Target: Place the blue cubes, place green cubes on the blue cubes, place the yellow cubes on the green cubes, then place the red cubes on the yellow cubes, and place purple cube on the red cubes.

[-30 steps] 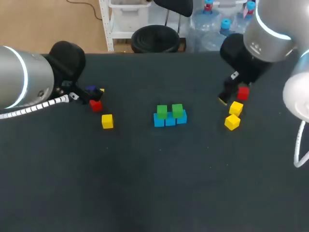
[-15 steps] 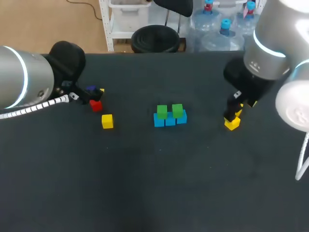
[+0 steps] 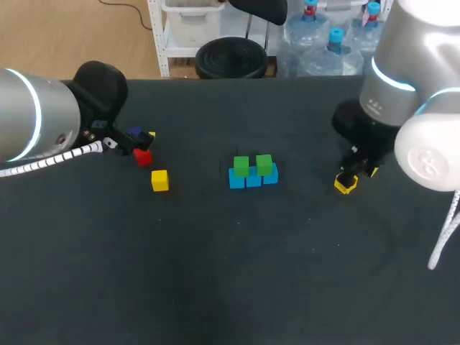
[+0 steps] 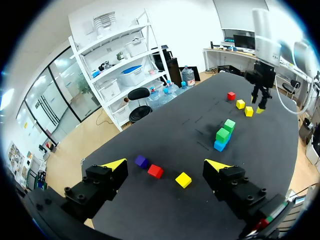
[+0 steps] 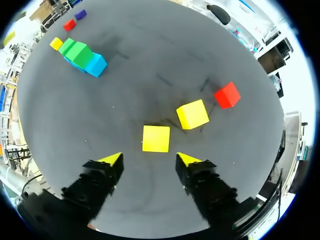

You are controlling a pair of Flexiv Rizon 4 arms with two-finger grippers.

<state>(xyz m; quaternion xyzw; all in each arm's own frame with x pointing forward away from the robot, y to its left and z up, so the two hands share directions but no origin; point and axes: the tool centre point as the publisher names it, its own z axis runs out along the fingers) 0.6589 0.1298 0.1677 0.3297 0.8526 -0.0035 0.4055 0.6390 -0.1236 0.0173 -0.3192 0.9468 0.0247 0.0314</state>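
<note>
Roughly at the middle of the table [image 3: 215,273] sits a short row of blue cubes [image 3: 253,178], touching side to side, with two green cubes [image 3: 241,166] resting on top of it.

Toward the right edge lies the nearest yellow cube [image 5: 156,138], flat on the table. It is just ahead of the right gripper [image 5: 149,159], whose fingers are spread wide with nothing between them; neither tip touches the cube. Beyond it lie a second yellow cube [image 5: 192,114] and then the far red cube [image 5: 227,95]. The three are strung out in a loose line, each apart from the next (from overhead the right arm covers the last two, and only a corner of the first peeks out below the gripper).

Over by the left edge, toward the far side, are three more. The purple cube [image 3: 135,134] is farthest back, the left red cube [image 3: 143,157] is just beside it, and the lone yellow cube [image 3: 159,180] is a little nearer the front, clear of both. The left gripper [image 4: 165,164] hangs above the table just outside this group, its fingers parted and empty. From its wrist view the three cubes lie ahead of the tips, and the blue-and-green stack is well beyond them.
</note>
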